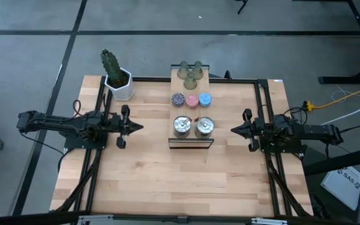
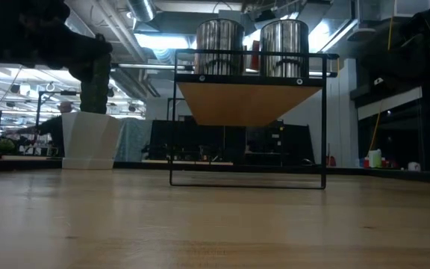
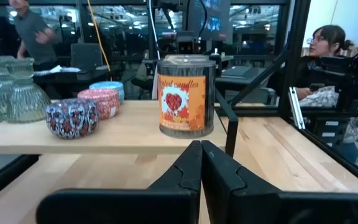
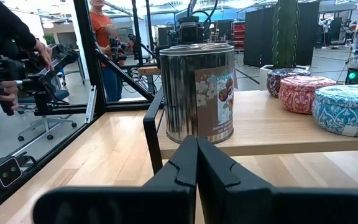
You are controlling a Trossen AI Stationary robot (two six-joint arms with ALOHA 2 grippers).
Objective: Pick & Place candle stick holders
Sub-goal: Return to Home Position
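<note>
A light wooden board (image 1: 191, 109) on a black wire stand carries the holders. Three olive-green bell-shaped ones (image 1: 190, 73) stand at its far end, the purple (image 1: 177, 99), pink (image 1: 192, 100) and blue (image 1: 205, 99) low round ones in its middle, and two shiny silver ones (image 1: 183, 126) (image 1: 204, 127) at its near end. My left gripper (image 1: 139, 127) is shut and empty, left of the board. My right gripper (image 1: 234, 130) is shut and empty, right of the board. Each points at the silver holders (image 3: 186, 95) (image 4: 197, 92).
A cactus in a white pot (image 1: 117, 77) stands at the table's far left. Black rails (image 1: 99, 156) (image 1: 274, 169) run along both sides of the table. People show in the room beyond the table in the wrist views.
</note>
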